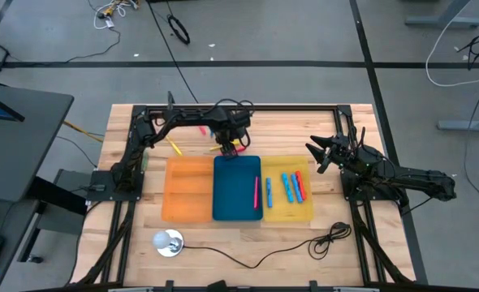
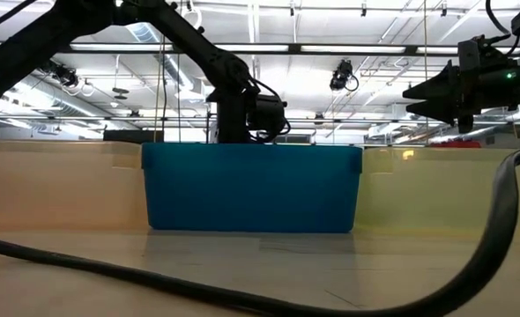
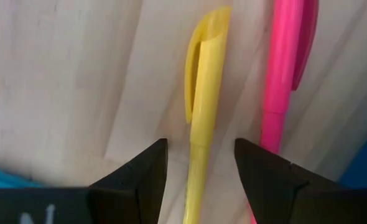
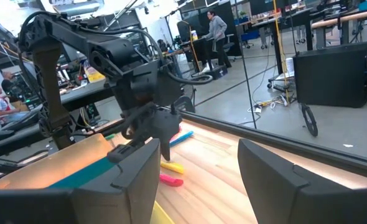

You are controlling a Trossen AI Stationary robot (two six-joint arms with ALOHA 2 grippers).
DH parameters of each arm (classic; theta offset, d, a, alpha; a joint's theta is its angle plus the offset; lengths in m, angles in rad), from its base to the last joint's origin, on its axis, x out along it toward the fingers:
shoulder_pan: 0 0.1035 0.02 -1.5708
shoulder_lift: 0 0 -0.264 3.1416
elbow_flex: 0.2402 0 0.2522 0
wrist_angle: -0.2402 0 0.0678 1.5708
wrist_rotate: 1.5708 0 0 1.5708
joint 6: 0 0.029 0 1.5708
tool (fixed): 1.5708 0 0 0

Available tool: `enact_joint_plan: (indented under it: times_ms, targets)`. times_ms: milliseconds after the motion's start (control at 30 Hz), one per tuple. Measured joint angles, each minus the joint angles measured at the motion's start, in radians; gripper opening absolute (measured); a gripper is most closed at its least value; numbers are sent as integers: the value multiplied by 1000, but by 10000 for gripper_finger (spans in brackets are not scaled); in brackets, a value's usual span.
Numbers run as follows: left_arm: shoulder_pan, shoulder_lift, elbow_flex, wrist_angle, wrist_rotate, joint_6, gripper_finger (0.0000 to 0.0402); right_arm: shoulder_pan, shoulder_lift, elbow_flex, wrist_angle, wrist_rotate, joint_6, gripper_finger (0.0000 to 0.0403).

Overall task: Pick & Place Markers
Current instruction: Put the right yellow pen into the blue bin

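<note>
On the wooden table just beyond the blue tray's far edge, a yellow marker and a pink marker lie side by side. My left gripper points down over them, open, one finger on each side of the yellow marker, touching neither. The high view shows it at the tray's far rim. My right gripper waits open and raised at the table's right. Several markers lie in the yellow tray, and a pink one lies in the blue tray.
An orange tray adjoins the blue tray on the left. Another yellow marker and a pink one lie loose on the far table. A black cable and a white round object sit near the front edge.
</note>
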Motion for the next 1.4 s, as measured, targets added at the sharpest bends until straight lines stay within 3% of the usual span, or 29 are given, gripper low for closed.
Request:
enact_joint_plan:
  times_ms: [200,433,833,1000,1400]
  targets:
    - [8,2,-1,6,50,5,160,0,0,0,0,0,0,215]
    - [7,3,-1,11,55,4,28,0,0,0,0,0,0,215]
    - [9,3,16,-9,36,-2,27,0,0,0,0,0,0,215]
    - [17,-11,84,-66,-12,21,27,0,0,0,0,0,0,215]
    - [19,-51,201,-242,-18,137,27,0,0,0,0,0,0,215]
